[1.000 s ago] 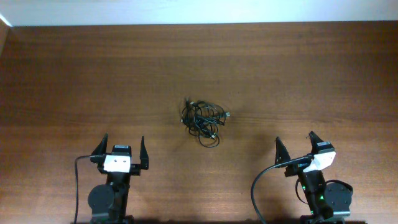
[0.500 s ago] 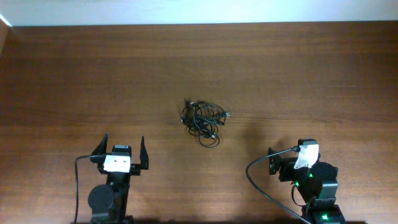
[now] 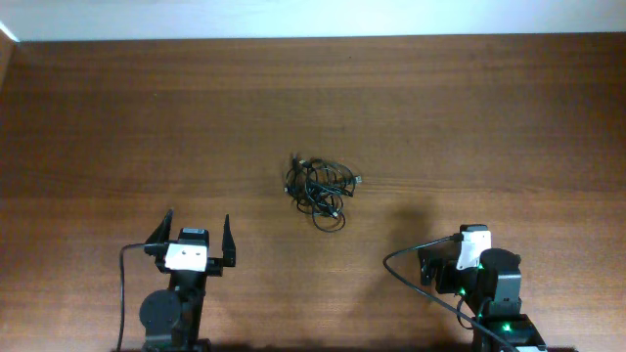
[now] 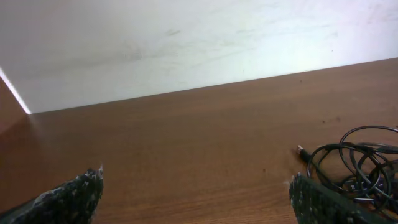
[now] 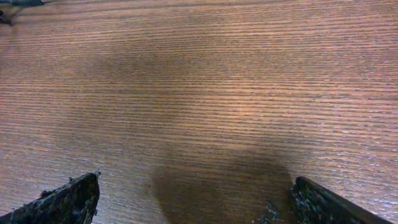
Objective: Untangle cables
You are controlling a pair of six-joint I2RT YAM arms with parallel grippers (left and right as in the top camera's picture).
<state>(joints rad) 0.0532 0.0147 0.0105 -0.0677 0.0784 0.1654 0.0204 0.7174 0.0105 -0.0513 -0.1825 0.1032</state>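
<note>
The cables lie knotted in a small black clump with silvery plug ends at the middle of the wooden table. They also show at the right edge of the left wrist view. My left gripper is open and empty, well short of the clump at the front left; its fingertips frame bare wood. My right gripper is open and empty at the front right, tilted down over bare table. A bit of cable shows at the top left corner of the right wrist view.
A white wall runs along the table's far edge. Thick black robot cables loop beside each arm base at the front edge.
My right arm has lowered and swung left, its gripper now pointing down at the table. The left arm and the cable clump have not moved.
</note>
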